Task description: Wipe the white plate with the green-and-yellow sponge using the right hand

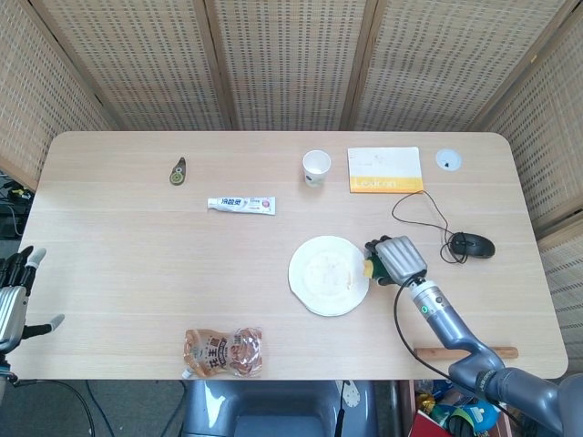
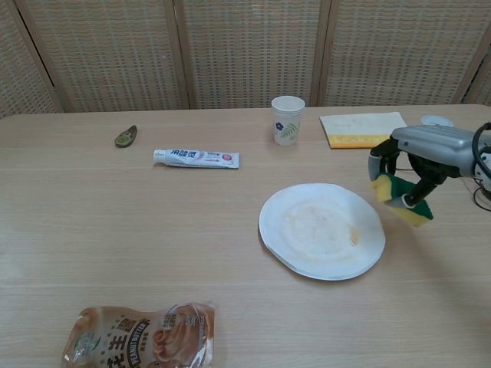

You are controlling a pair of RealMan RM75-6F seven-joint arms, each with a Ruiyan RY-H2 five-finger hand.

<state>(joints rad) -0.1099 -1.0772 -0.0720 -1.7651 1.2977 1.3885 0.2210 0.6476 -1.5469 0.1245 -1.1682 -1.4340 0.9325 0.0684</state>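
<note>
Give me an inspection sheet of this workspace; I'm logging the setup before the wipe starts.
Surface: light wooden table, no spills seen.
Job's things: white plate lies flat near the middle, faint brownish smear on it; green-and-yellow sponge is lifted off the table, tilted, beside the plate's right edge.
Clutter: paper cup, toothpaste tube, snack bag, small dark green object, yellow-and-white book, computer mouse, white round disc, wooden stick.
Hands: right hand grips the sponge; left hand off the table's left edge, fingers apart, holding nothing.
Cables: mouse cable loops on the table.
Surroundings: woven screen panels behind.
</note>
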